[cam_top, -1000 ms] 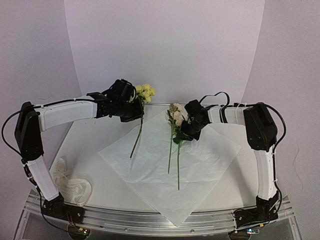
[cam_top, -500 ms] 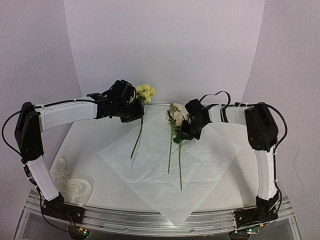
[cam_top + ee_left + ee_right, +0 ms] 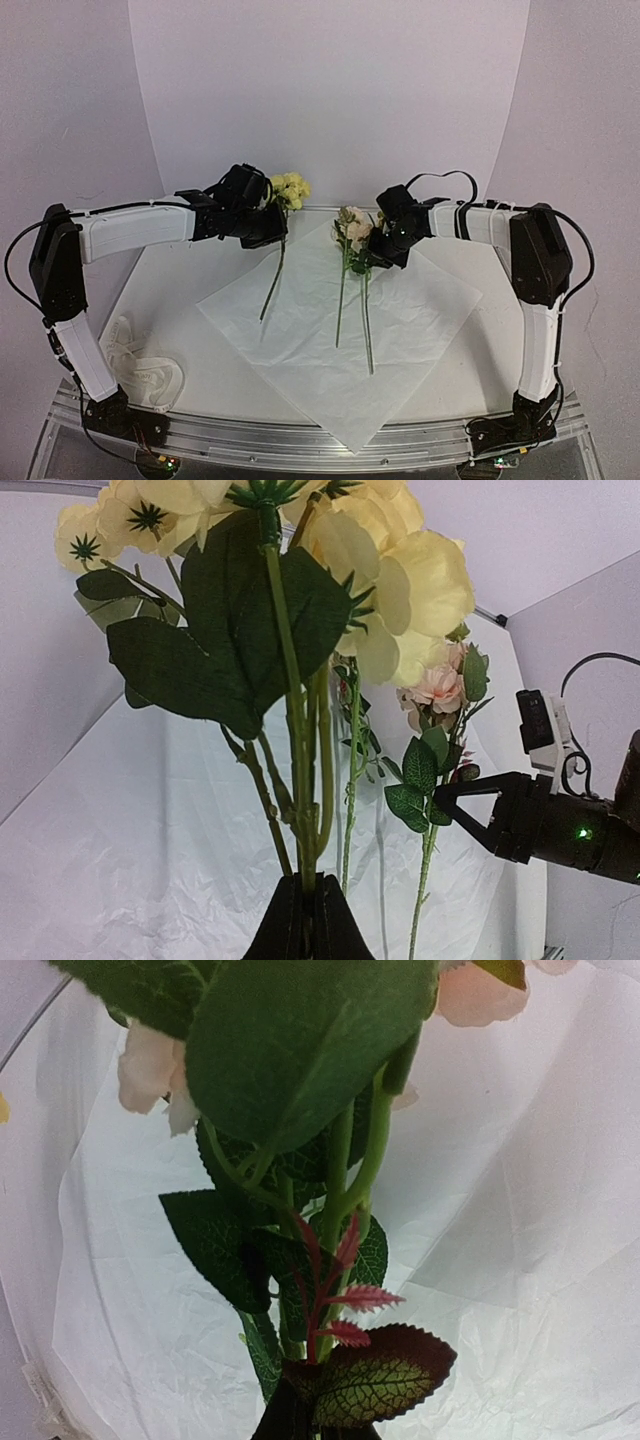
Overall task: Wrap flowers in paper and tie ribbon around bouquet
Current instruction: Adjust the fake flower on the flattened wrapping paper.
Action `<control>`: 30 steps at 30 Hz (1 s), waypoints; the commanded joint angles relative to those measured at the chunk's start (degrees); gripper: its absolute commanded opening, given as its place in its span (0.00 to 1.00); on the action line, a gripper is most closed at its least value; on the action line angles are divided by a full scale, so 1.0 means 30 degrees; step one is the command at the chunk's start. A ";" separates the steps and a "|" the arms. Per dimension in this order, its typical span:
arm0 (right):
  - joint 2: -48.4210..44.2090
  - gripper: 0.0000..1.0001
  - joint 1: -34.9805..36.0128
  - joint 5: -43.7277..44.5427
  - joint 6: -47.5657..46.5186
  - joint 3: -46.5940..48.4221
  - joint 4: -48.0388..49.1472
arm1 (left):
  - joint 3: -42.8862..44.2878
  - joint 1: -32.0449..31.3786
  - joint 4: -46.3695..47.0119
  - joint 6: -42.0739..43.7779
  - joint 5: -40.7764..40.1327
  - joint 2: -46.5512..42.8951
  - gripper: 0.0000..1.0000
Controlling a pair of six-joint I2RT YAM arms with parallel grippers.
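Right gripper (image 3: 366,256) tips are buried under leaves. Left gripper (image 3: 278,224) is cut off at the wrist view's edge. Both pinched tight on stems: yellow flowers (image 3: 289,186) left, cream flowers (image 3: 352,224) right, stems trailing over crinkly white paper (image 3: 410,320). Ribbon (image 3: 150,378) heaped near-left, print unreadable.

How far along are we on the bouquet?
Done: the paper lies spread flat. In hand: the left gripper is shut on the yellow blooms, the right gripper on the cream-pink blooms, stems hanging over the sheet. Left: laying them down, wrapping, and tying the ribbon, which lies untouched near the left base.
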 commanded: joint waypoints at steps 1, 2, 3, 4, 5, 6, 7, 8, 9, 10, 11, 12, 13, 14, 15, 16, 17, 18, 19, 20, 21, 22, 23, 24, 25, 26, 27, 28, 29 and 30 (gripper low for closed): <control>-0.0426 0.00 0.0031 0.0721 -0.0604 0.0977 -0.0140 | -0.0073 -0.0052 0.1176 -0.0274 0.0083 -0.0685 0.00; -0.0225 0.00 0.0004 0.0701 -0.0560 0.1252 -0.0144 | -0.0106 -0.0050 0.1205 -0.0356 0.0123 -0.0669 0.00; -0.0013 0.00 -0.0040 0.0641 -0.0505 0.1526 -0.0155 | -0.0141 -0.0049 0.1230 -0.0417 0.0181 -0.0648 0.00; 0.0270 0.00 -0.0078 0.0590 -0.0433 0.1942 -0.0171 | -0.0158 -0.0048 0.1246 -0.0465 0.0248 -0.0637 0.00; 0.0465 0.00 -0.0143 0.0574 -0.0310 0.2196 -0.0209 | -0.0159 -0.0048 0.1247 -0.0512 0.0330 -0.0602 0.00; 0.0720 0.00 -0.0219 0.0560 -0.0177 0.2454 -0.0240 | -0.0179 -0.0048 0.1256 -0.0542 0.0389 -0.0571 0.00; 0.0878 0.00 -0.0284 0.0547 -0.0003 0.2767 -0.0254 | -0.0188 -0.0048 0.1274 -0.0585 0.0437 -0.0542 0.00; 0.1068 0.00 -0.0345 0.0519 0.0181 0.2996 -0.0256 | -0.0197 -0.0048 0.1283 -0.0599 0.0456 -0.0519 0.00; 0.1255 0.00 -0.0400 0.0508 0.0345 0.3222 -0.0258 | -0.0203 -0.0048 0.1285 -0.0609 0.0485 -0.0494 0.00; 0.1442 0.00 -0.0447 0.0515 0.0471 0.3447 -0.0261 | -0.0201 -0.0048 0.1281 -0.0616 0.0522 -0.0464 0.00; 0.1661 0.00 -0.0488 0.0489 0.0539 0.3672 -0.0280 | -0.0190 -0.0048 0.1281 -0.0635 0.0533 -0.0413 0.00; 0.1947 0.00 -0.0508 0.0414 0.0589 0.3916 -0.0286 | -0.0168 -0.0048 0.1280 -0.0658 0.0570 -0.0360 0.00; 0.2134 0.00 -0.0535 0.0296 0.0644 0.4203 -0.0307 | -0.0135 -0.0048 0.1277 -0.0664 0.0614 -0.0325 0.00; 0.2326 0.00 -0.0554 0.0256 0.0689 0.4402 -0.0391 | -0.0088 -0.0048 0.1262 -0.0670 0.0656 -0.0288 0.00; 0.2514 0.00 -0.0573 0.0240 0.0753 0.4575 -0.0478 | -0.0045 -0.0048 0.1258 -0.0679 0.0691 -0.0244 0.00; 0.2648 0.00 -0.0595 0.0227 0.0805 0.4616 -0.0491 | -0.0007 -0.0048 0.1271 -0.0700 0.0710 -0.0213 0.00; 0.2788 0.00 -0.0605 0.0257 0.0836 0.4619 -0.0492 | 0.0031 -0.0048 0.1280 -0.0721 0.0729 -0.0164 0.00; 0.2880 0.00 -0.0627 0.0330 0.0875 0.4654 -0.0490 | 0.0072 -0.0048 0.1296 -0.0742 0.0784 -0.0116 0.00; 0.3006 0.00 -0.0667 0.0381 0.0916 0.4725 -0.0470 | 0.0131 -0.0048 0.1306 -0.0762 0.0825 -0.0074 0.00; 0.3143 0.00 -0.0727 0.0416 0.0966 0.4838 -0.0443 | 0.0197 -0.0048 0.1323 -0.0780 0.0908 0.0011 0.00; 0.3287 0.00 -0.0756 0.0449 0.1054 0.4936 -0.0436 | 0.0247 -0.0048 0.1325 -0.0811 0.0958 0.0071 0.00; 0.3416 0.00 -0.0807 0.0486 0.1176 0.4998 -0.0434 | 0.0275 -0.0048 0.1333 -0.0835 0.1021 0.0148 0.00; 0.3544 0.00 -0.0840 0.0464 0.1279 0.5076 -0.0414 | 0.0302 -0.0048 0.1351 -0.0857 0.1065 0.0194 0.00; 0.3673 0.00 -0.0883 0.0432 0.1318 0.5181 -0.0391 | 0.0320 -0.0065 0.1368 -0.0879 0.1094 0.0251 0.00; 0.3774 0.00 -0.0924 0.0440 0.1340 0.5274 -0.0376 | 0.0333 -0.0077 0.1384 -0.0908 0.1134 0.0301 0.00; 0.3824 0.00 -0.0954 0.0478 0.1343 0.5315 -0.0375 | 0.0327 -0.0078 0.1405 -0.0949 0.1187 0.0338 0.00; 0.3867 0.00 -0.0975 0.0498 0.1348 0.5333 -0.0375 | 0.0313 -0.0087 0.1433 -0.0995 0.1238 0.0383 0.00; 0.3917 0.00 -0.1003 0.0520 0.1374 0.5362 -0.0375 | 0.0298 -0.0112 0.1470 -0.1042 0.1288 0.0433 0.00; 0.3977 0.00 -0.1028 0.0516 0.1398 0.5389 -0.0375 | 0.0266 -0.0140 0.1516 -0.1070 0.1332 0.0481 0.00; 0.4068 0.00 -0.1047 0.0497 0.1401 0.5445 -0.0375 | 0.0255 -0.0175 0.1543 -0.1097 0.1345 0.0540 0.00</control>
